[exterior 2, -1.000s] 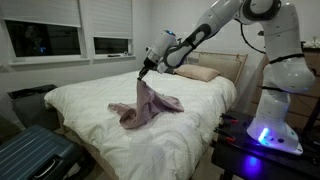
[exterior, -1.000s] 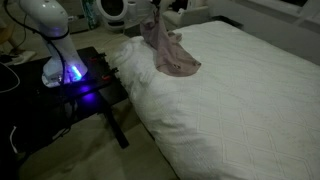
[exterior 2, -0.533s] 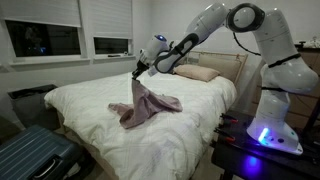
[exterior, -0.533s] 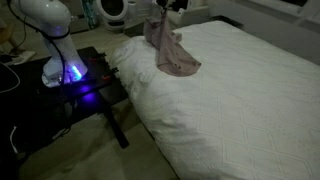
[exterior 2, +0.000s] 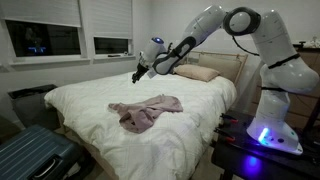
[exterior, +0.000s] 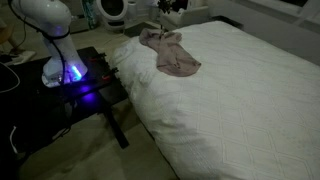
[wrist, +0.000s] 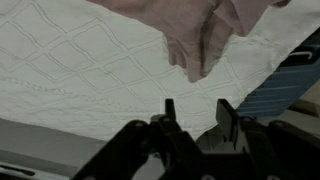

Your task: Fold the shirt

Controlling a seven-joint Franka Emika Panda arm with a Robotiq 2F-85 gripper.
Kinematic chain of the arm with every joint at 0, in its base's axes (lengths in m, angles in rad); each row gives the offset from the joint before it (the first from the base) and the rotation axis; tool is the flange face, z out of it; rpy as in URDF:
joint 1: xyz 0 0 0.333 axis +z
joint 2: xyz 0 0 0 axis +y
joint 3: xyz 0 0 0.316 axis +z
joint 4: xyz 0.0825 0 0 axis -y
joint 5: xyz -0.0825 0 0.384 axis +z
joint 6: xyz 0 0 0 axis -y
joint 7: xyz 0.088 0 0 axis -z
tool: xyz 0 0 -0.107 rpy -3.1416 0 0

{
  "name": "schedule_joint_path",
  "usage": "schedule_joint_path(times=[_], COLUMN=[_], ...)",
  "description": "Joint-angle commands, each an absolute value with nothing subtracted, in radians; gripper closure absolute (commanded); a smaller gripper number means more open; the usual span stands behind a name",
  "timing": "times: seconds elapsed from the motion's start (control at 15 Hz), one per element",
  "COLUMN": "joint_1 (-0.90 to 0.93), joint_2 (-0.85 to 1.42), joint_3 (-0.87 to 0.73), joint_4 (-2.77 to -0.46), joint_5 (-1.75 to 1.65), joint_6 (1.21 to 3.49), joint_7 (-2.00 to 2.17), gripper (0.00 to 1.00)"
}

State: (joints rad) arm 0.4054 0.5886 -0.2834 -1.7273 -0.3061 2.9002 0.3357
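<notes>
- The white quilted bed cover spreads under the pincer on every side. The wrist view shows its diamond stitching close up, while one exterior view shows only a pale sheet.
- The arm reaches out from its stand over the bed. One exterior view shows the whole reach, and the wrist view shows none of it.
- The shirt lies below the pincer on the cover, apart from it, in a loose rumpled heap rather than a neat stack. In an exterior view it looks long, with a wrinkled upper end nearest the pincer. The wrist view shows only a pink lobe ahead of the fingertips.
- The pincer hangs above the shirt, released and holding nothing. The wrist view makes this plain, with two dark fingers apart and only bed cover between them. One exterior view also shows the jaws.
- Judged from this, the step in hand falls between grasps, and the fold looks far from done.
- The next move probably calls for lowering onto a free edge or sleeve, pinching the cloth alone and not the quilt beneath, then carrying it across the rest.
</notes>
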Motion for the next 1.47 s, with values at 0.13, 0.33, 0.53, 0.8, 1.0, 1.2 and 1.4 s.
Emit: schedule_joint_path(times=[0.13, 0.33, 0.53, 0.8, 1.0, 1.2, 1.4], joint_1=[0.395, 0.343, 0.226, 0.065, -0.021, -0.070, -0.098], joint_2=[0.493, 0.453, 0.430, 0.465, 0.514, 0.562, 0.610], joint_3=[-0.350, -0.355, -0.297, -0.208, -0.151, -0.116, -0.094], joint_4=[-1.819, -1.838, -1.833, -1.788, -1.747, -1.713, -1.701], joint_5=[-0.389, -0.464, -0.468, -0.408, -0.364, -0.345, -0.333], joint_6=[2.758, 2.654, 2.577, 2.558, 2.489, 2.408, 2.354], joint_7=[0.300, 0.271, 0.152, -0.043, -0.182, -0.285, -0.340], gripper=[0.05, 0.00, 0.00, 0.00, 0.00, 0.00, 0.00])
